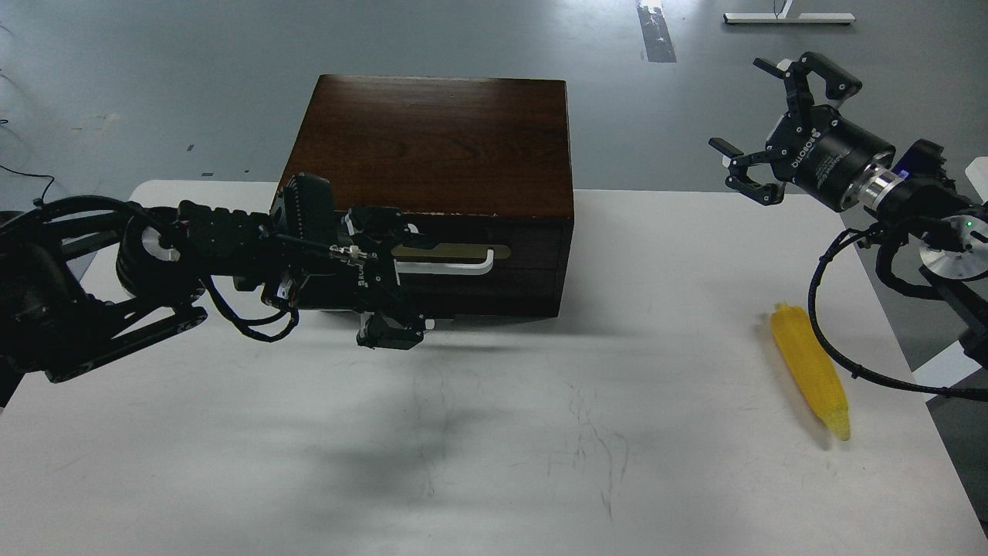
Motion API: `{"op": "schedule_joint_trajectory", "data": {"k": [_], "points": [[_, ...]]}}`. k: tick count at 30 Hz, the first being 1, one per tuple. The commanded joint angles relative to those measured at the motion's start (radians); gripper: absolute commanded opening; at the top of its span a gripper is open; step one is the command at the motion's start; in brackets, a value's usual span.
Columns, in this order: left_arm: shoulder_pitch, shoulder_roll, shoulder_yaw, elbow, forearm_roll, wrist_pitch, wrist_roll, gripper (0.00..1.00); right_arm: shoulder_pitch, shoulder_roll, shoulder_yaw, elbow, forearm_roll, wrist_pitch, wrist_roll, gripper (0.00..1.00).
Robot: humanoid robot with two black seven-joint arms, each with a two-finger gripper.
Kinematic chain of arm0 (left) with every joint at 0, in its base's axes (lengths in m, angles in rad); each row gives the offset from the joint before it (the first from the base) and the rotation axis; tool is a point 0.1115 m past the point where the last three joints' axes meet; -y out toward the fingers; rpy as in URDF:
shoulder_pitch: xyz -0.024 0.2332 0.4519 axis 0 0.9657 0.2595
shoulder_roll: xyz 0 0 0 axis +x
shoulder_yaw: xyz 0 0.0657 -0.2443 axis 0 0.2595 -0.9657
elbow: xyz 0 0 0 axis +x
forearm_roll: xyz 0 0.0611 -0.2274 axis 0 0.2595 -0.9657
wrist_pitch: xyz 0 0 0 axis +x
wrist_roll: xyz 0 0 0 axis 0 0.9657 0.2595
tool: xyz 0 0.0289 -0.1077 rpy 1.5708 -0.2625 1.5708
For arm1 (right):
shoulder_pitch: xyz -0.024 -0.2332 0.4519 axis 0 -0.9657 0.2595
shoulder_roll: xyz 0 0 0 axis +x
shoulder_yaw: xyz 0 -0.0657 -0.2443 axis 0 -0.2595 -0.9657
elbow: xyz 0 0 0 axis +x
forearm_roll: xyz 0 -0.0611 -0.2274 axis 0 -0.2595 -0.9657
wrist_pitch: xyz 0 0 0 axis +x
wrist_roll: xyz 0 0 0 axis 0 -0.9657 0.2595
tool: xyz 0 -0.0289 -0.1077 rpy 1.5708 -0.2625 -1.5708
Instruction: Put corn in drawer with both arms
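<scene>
The yellow corn point(810, 378) lies on the white table near its right edge, tip pointing toward me. The dark brown box point(432, 139) stands at the back middle, and its drawer point(529, 249) looks closed, with a brass plate and a white bar handle point(463, 268). My left gripper point(411, 276) is at the left end of the handle, one finger above it and one below, open. My right gripper point(745, 116) is open and empty, raised well above and behind the corn, to the right of the box.
The white table point(494, 448) carries faint pen marks in the middle. A black cable point(830, 351) from my right arm hangs in a loop across the corn's far end. Grey floor lies behind the table and beyond its right edge.
</scene>
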Motion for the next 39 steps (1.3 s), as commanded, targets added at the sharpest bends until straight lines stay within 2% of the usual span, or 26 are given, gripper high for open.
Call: {"op": "schedule_joint_trajectory", "data": {"k": [1,20,39], "points": [[0.002,-0.005,0.0,0.004,0.0,0.0,0.0,0.98,-0.003,0.0,-0.001,-0.002,0.0,0.0,0.0,1.0],[0.008,-0.032,0.002,0.081,0.0,-0.001,0.0,0.98,-0.005,0.0,0.001,-0.005,0.0,0.0,0.0,1.0],[0.048,-0.029,0.003,0.072,0.0,-0.001,0.0,0.98,-0.006,0.009,-0.001,-0.008,0.0,0.0,0.0,1.0]]}}
